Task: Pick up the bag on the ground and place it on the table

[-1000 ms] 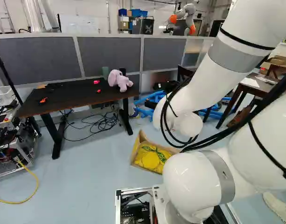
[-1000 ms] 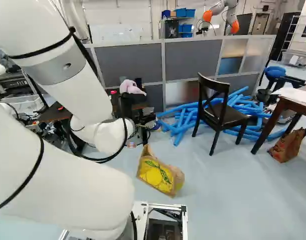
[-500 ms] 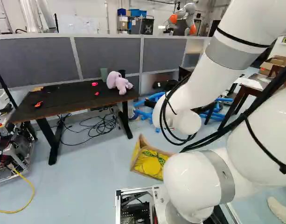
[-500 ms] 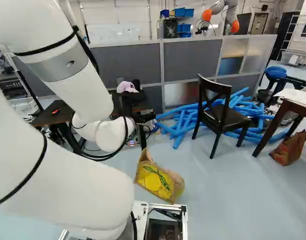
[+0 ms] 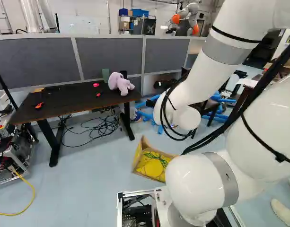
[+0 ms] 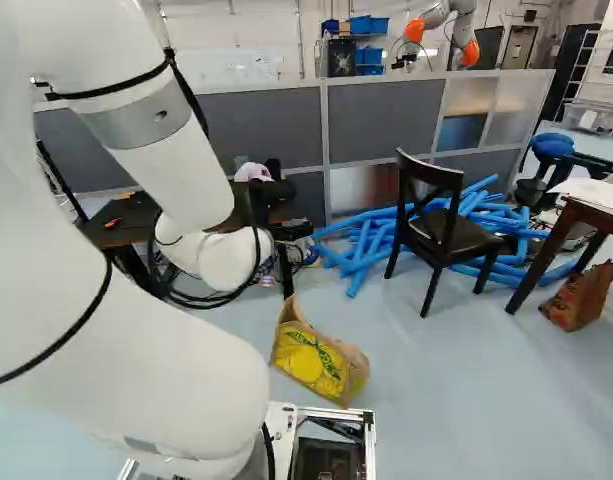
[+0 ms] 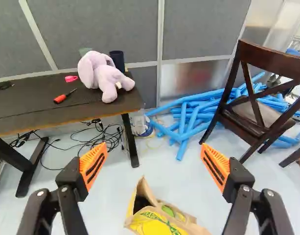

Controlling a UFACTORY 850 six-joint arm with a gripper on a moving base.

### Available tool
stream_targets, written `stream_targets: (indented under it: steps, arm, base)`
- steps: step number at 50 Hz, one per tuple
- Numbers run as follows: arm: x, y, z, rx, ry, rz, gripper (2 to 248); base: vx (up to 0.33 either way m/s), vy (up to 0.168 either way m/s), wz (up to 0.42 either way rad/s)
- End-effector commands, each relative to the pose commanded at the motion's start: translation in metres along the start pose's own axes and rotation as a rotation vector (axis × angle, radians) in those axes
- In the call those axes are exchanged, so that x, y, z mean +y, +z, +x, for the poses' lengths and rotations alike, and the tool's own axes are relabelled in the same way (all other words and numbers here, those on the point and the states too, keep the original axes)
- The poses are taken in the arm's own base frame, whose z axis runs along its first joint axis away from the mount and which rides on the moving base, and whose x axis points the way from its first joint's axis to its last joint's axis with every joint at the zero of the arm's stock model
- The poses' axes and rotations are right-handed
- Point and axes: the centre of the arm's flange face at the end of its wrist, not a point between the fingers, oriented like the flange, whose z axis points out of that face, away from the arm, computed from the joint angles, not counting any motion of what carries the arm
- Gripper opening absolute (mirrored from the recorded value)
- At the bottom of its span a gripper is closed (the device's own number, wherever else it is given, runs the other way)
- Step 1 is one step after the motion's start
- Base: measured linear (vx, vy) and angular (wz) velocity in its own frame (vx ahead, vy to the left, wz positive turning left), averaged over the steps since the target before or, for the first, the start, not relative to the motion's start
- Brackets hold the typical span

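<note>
Tool [image 6: 290, 231] is hanging wide open, fingers standing well apart, gripping nothing. Bag [image 6: 314, 358] is sitting on the floor [image 6: 436, 370], ahead of the base, apart from the table [image 5: 64, 100]. Plush toy [image 7: 103, 76] and screwdriver [image 7: 60, 99] are resting on the table. Chair [image 6: 446, 235] is standing beside blue tubes [image 6: 369, 240].

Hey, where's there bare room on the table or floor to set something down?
On the table, between the orange item and the red-handled tool. The floor between the bag and chair is bare too. Crowded: around the plush toy, and among the cables under the table.
</note>
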Motion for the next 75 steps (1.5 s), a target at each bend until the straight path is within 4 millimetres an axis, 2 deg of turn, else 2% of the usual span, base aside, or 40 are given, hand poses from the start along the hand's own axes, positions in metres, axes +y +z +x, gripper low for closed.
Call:
stream_targets:
  steps: [24,44,75]
  arm:
    - [0.001,0.04,-0.013,-0.177,-0.014,0.012,247]
    - [0.003,0.068,-0.034,-0.362,-0.024,0.019,247]
    - [0.02,0.117,-0.064,-0.614,-0.014,0.0,247]
  base:
    - [0.0,0.0,0.0]
    - [0.0,0.0,0.0]
    - [0.0,0.0,0.0]
